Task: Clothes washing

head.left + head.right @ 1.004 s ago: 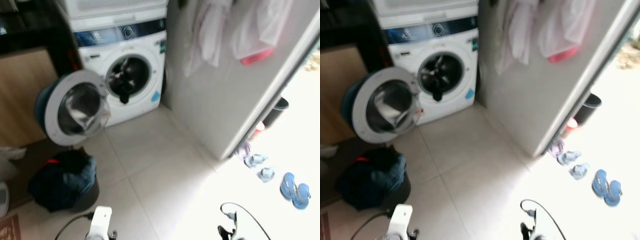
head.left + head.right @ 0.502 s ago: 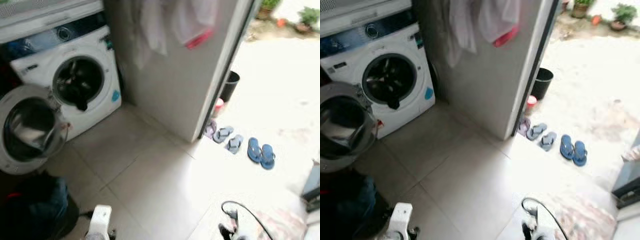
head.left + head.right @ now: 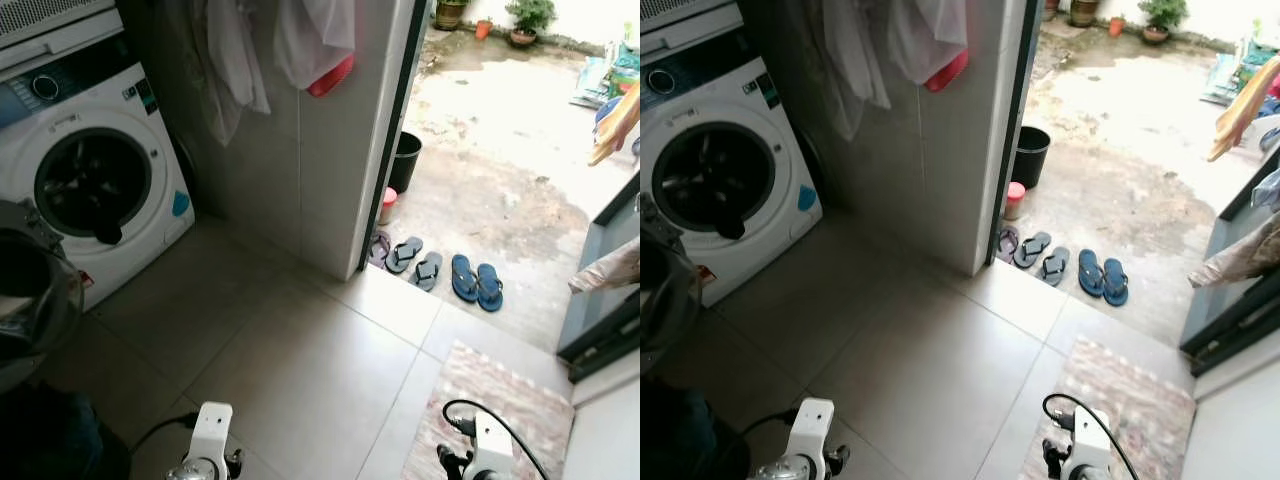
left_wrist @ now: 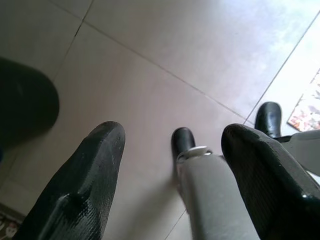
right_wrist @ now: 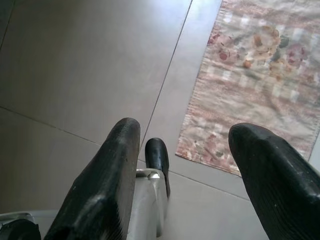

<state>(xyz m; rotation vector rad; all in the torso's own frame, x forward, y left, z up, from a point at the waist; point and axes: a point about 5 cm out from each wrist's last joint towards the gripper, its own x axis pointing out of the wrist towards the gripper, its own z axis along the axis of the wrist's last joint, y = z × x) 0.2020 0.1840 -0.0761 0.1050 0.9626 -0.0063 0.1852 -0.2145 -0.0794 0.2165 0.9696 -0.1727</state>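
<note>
The white front-load washing machine (image 3: pixel 90 190) stands at the far left with its round door (image 3: pixel 30 290) swung open. A dark garment (image 3: pixel 108 232) hangs out of the drum over the rim. A dark pile of clothes (image 3: pixel 45 440) sits at the bottom left corner. Both arms hang low beside my body. My left gripper (image 4: pixel 172 132) is open above bare floor tiles, holding nothing. My right gripper (image 5: pixel 186 127) is open too, over the tile and the edge of a patterned rug (image 5: pixel 255 80).
A tiled wall (image 3: pixel 320 170) with hanging clothes (image 3: pixel 300 40) divides the washer from an open doorway. Outside are a black bin (image 3: pixel 404 160), a red-lidded container (image 3: pixel 388 205), grey slippers (image 3: pixel 415 262) and blue sandals (image 3: pixel 476 282). The door mat (image 3: pixel 490 400) lies at lower right.
The view has swung to the right: the washer has slid to the left edge, and the doorway, yard and rug have come into view. Both arms still hang as before.
</note>
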